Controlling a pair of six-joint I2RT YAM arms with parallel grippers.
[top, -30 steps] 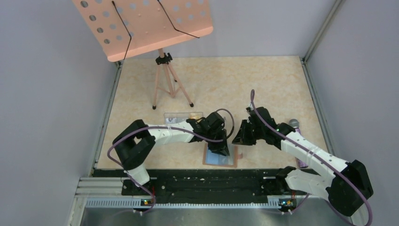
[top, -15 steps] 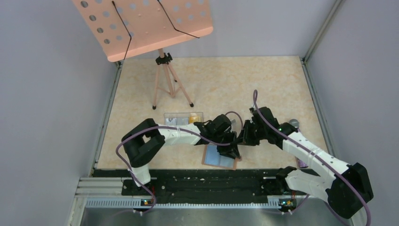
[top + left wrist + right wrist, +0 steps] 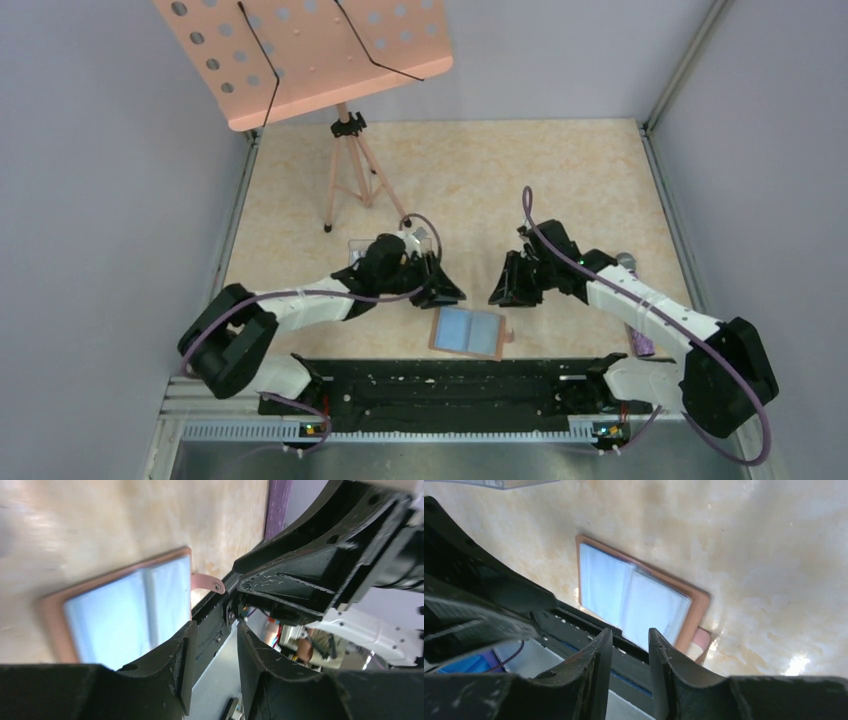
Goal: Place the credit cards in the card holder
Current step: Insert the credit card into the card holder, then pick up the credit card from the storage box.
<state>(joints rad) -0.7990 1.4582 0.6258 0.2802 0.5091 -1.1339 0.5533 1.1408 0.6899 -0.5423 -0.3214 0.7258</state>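
The card holder [image 3: 468, 332] lies open and flat near the table's front edge, with a brown rim, bluish inner faces and its snap tab at the right. It also shows in the left wrist view [image 3: 120, 610] and the right wrist view [image 3: 639, 600]. My left gripper [image 3: 452, 295] hovers just left of and behind it, open and empty [image 3: 216, 630]. My right gripper [image 3: 498, 296] hovers just right of and behind it, open and empty [image 3: 630, 635]. No loose credit card shows in any view.
A clear plastic box [image 3: 362, 246] sits behind the left arm, mostly hidden by it. A pink music stand [image 3: 345, 170] on a tripod stands at the back left. A purple object [image 3: 640, 340] lies by the right arm. The black base rail [image 3: 440, 385] runs just in front of the holder.
My left gripper has pulled off the card holder, back and to the left, leaving it uncovered. My right gripper has barely moved.
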